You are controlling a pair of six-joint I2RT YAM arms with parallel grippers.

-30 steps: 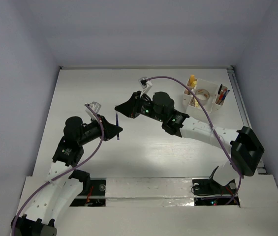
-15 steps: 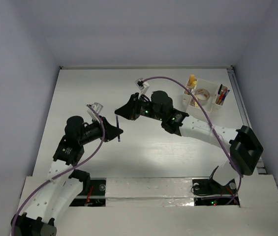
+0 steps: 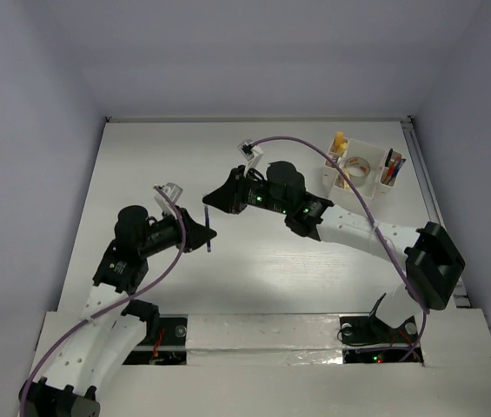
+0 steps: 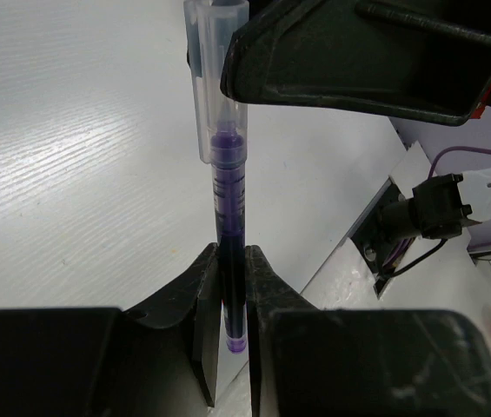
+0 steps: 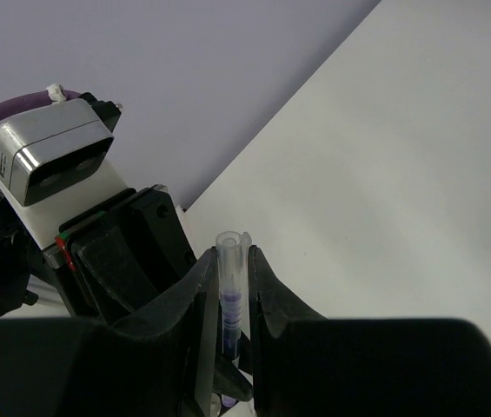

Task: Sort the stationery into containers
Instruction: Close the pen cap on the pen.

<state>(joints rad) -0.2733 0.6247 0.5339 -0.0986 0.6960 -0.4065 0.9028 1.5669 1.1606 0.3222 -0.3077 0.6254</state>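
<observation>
Near the middle of the white table (image 3: 315,269), slightly left, the left gripper (image 4: 230,257) is clamped on a slim purple pen (image 4: 228,200). Its two black, wedge-shaped fingers pinch the dark, ink-filled barrel close to the lower end. The pen is lifted above the table. From overhead it appears as a short dark line running near to far. Its barrel is smooth plastic with faint ringed ridges, and its far end sits inside a clear, tube-like cap (image 4: 215,104) that has a flat clip along one side.

The right gripper (image 5: 231,257) reaches in from the far right and meets that capped end. Its matte black fingers stand narrowly apart on either side of the transparent cap. The gaps look very slim in its own wrist view, but I cannot tell whether the fingers actually press on the cap.

The tabletop is painted white and has a fine, wood-like grain.

At the far right of the table, well apart from both grippers, sits the cream-white desk organizer (image 3: 360,186). It is boxy, with thin divider walls.
- **Middle compartment:** a beige tape roll (image 3: 358,164) lies flat, showing its ring shape.
- **Far-left compartment:** a yellow block (image 3: 339,139) pokes up.
- **Right-hand compartment:** thin red and blue pens (image 3: 391,167) lean inside.

A glossy purple cable (image 3: 315,146) arcs over the right arm, and pale lavender walls close in the table on three sides.
</observation>
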